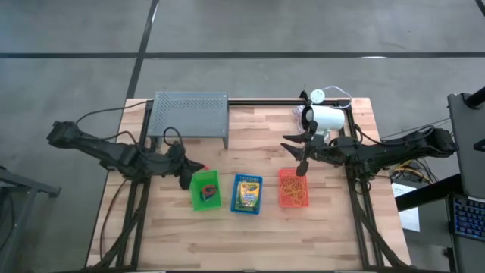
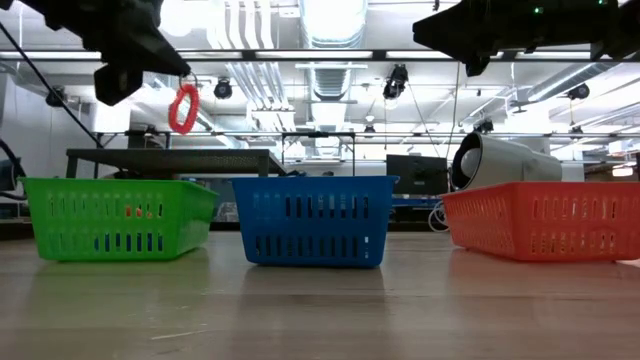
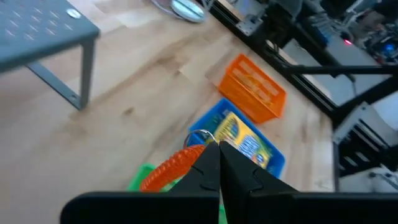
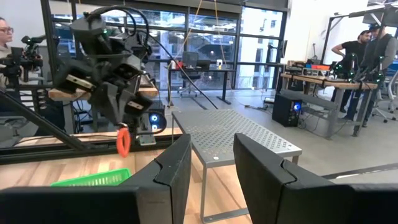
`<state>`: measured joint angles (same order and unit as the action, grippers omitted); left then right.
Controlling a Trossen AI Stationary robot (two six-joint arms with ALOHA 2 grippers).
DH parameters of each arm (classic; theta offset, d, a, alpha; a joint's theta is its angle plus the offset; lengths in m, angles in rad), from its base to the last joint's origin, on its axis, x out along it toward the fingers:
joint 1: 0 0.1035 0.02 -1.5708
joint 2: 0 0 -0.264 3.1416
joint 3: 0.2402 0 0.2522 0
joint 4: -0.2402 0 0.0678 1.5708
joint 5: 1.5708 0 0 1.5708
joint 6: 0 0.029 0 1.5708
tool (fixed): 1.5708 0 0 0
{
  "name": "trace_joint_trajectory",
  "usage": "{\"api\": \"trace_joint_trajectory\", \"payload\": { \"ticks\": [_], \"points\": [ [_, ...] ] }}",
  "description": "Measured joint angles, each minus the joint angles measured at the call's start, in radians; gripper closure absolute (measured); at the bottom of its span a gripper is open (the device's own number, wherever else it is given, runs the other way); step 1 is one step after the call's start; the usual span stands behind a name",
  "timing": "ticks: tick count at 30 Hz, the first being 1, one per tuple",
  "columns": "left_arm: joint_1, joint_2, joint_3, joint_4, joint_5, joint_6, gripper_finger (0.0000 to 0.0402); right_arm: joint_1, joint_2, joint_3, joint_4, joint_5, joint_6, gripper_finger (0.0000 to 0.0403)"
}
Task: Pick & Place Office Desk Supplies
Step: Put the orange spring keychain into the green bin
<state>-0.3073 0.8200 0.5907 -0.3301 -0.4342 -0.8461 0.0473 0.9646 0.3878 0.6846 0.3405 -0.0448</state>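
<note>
We are in a robotics lab or workshop: exposed ceiling ducts (image 2: 330,20) and strip lights hang above a wooden test table (image 1: 258,227), with workbenches (image 4: 311,81) of equipment, large windows (image 4: 205,37) and people (image 4: 351,56) standing at stations beyond.

Left gripper (image 1: 187,171) raised, fingers pinched together. Right gripper (image 1: 301,155) raised, fingers (image 4: 172,168) apart.

From the low view, both of my arms are cut off by the top edge. The green basket (image 2: 115,215) wall hides most of what lies inside it; only small red specks and blue patches show through the slots. My left wrist view is blurred, and my own fingers (image 3: 211,174) cover part of the red loop (image 3: 171,168).
</note>
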Motion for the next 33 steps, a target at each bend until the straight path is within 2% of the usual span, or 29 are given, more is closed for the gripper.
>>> {"api": "trace_joint_trajectory", "payload": {
  "ticks": [12,25,33],
  "points": [
    [-0.106,0.054,0.0,-0.031,0.009,-0.138,0.04,0.0,0.0,0.0,0.0,0.0,0.0,0.0284],
    [-0.106,0.191,0.0,-0.058,0.107,-0.279,0.04,0.0,0.0,0.0,0.0,0.0,0.0,0.0284],
    [-0.073,0.26,0.0,-0.068,0.117,-0.338,0.04,0.0,0.0,0.0,0.0,0.0,0.0,0.0284]
  ]
}}
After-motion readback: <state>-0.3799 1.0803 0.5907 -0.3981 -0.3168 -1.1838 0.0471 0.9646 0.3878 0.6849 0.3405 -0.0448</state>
